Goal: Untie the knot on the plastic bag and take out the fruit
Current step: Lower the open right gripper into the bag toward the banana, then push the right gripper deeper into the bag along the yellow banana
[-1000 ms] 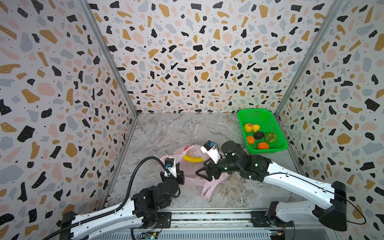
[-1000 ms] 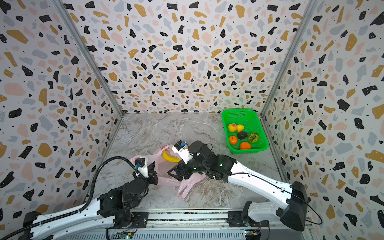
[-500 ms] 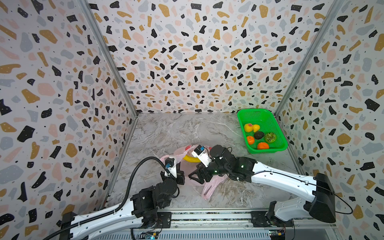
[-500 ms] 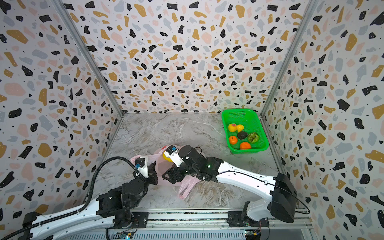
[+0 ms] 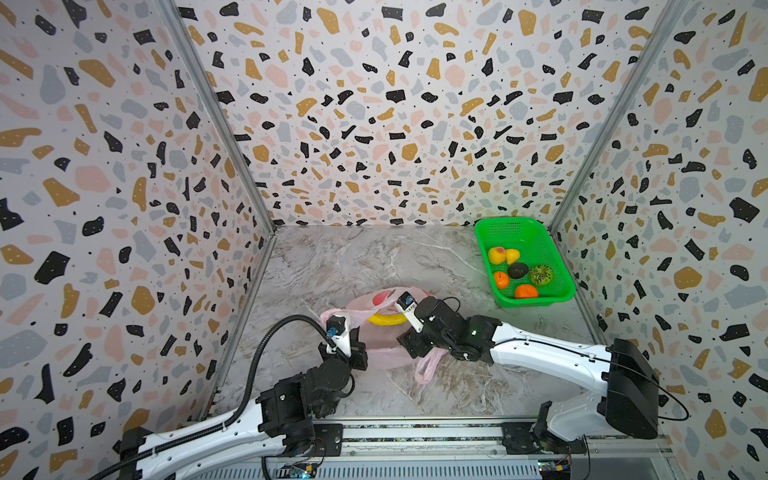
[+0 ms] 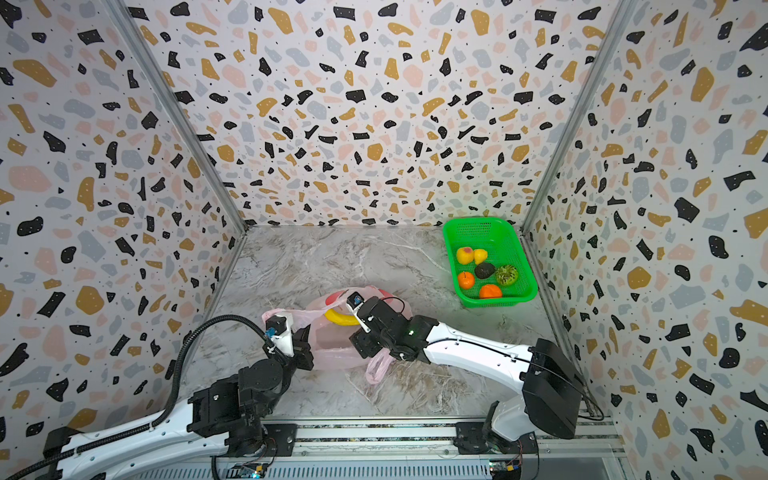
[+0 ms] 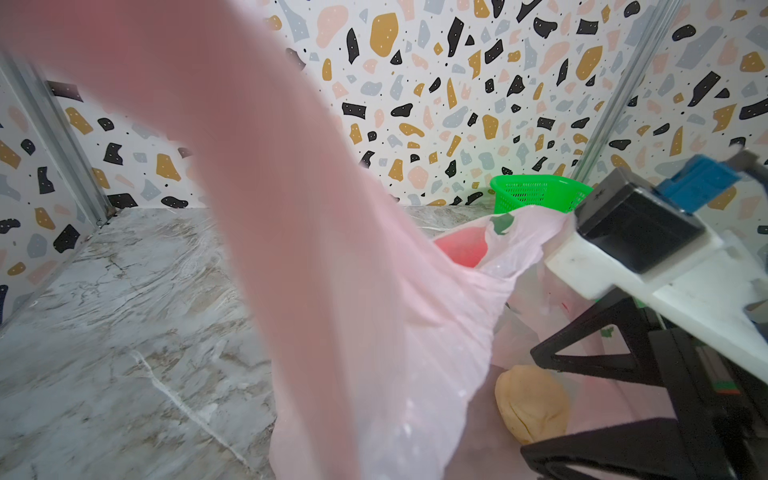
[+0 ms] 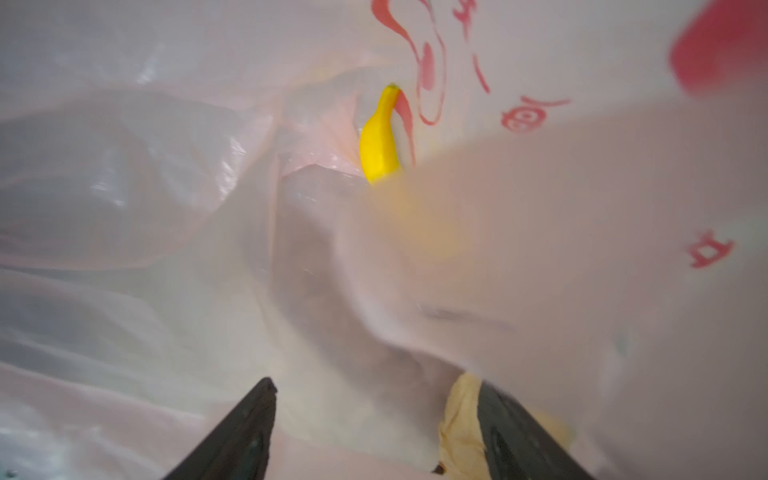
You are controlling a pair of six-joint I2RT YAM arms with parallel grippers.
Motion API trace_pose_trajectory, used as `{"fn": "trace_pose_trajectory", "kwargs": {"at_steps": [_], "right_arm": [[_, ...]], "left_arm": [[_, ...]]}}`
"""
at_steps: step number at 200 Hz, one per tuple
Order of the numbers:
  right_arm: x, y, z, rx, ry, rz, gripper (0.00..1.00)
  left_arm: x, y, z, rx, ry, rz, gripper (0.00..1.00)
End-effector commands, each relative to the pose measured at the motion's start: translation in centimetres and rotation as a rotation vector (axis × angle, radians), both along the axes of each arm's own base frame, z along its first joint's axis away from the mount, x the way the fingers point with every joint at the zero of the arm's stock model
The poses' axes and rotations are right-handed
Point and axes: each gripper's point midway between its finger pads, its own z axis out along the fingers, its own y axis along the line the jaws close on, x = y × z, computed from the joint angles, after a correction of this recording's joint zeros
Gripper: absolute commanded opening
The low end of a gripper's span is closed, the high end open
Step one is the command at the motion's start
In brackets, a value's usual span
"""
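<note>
Walls: we see speckled panels (image 5: 374, 124) that close the table on three sides.
Table: a grey marble top (image 5: 353, 257); the things lie on its near and right parts.
Right arm: the white right arm (image 5: 548, 357) stretches low from the near right corner to the middle. Its wrist is bent down into the mouth of the bag.
Left arm: the left arm (image 5: 216, 432) rises from the near left with the elbow folded. Its wrist is turned up against the left edge of the bag.
Plastic bag: the pink plastic bag (image 5: 384, 357) lies in the near middle of the table, between both grippers, with its mouth open. In the left wrist view its film (image 7: 374, 291) runs taut close past the camera.
Basket: the green basket (image 5: 515, 228) stands at the far right, well apart from the bag.
Loop handle: one loop handle (image 5: 428, 368) lies loose on the table just under the right wrist.
Left gripper: the left gripper (image 5: 356, 343) is clenched on the left edge of the bag; we cannot see its fingers.
Right gripper: the right gripper (image 8: 374, 432) is inside the bag, with its jaws spread apart and grasping nothing.
Banana: the yellow banana (image 5: 384, 319) lies in the bag at its far side, beyond the right gripper.
Cream ball: the cream ball (image 8: 461, 411) lies on the bottom of the bag and touches one finger (image 8: 511, 436) of the right gripper.
Fruits in basket: two peaches (image 5: 496, 254), an avocado (image 5: 517, 270), a bumpy green fruit and two tangerines (image 5: 501, 280).
</note>
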Motion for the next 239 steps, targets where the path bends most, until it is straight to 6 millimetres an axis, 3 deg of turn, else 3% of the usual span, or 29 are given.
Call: {"fn": "trace_pose_trajectory", "kwargs": {"at_steps": [1,22,58,89,121,146,204,239], "right_arm": [[1.2,-2.2,-0.2,-0.126,-0.073,-0.044,0.77],[-0.1,-1.6,-0.1,-0.152,-0.1,0.028,0.77],[-4.1,0.8,-0.5,-0.16,-0.097,0.165,0.77],[-4.9,1.6,-2.3,-0.19,-0.047,0.205,0.76],[-4.3,3.5,-3.5,-0.215,0.027,0.257,0.77],[-3.1,5.4,-3.0,-0.181,0.079,0.273,0.76],[-0.1,7.3,-3.2,-0.201,0.148,0.227,0.77],[-0.1,8.3,-5.3,-0.118,0.145,0.216,0.76]], "left_arm": [[0.0,0.1,1.5,-0.032,-0.024,0.005,0.0],[0.0,-0.2,1.6,-0.034,-0.026,-0.001,0.0],[0.1,-0.8,1.9,-0.035,-0.025,-0.017,0.0],[0.1,-0.9,2.1,-0.042,-0.028,-0.026,0.0],[0.0,-0.9,1.8,-0.034,-0.024,-0.033,0.0],[-0.1,-0.8,1.5,-0.029,-0.017,-0.037,0.0],[-0.3,-0.8,0.1,-0.028,0.009,-0.045,0.0],[-0.3,-0.5,-0.6,-0.037,0.027,-0.03,0.0]]}}
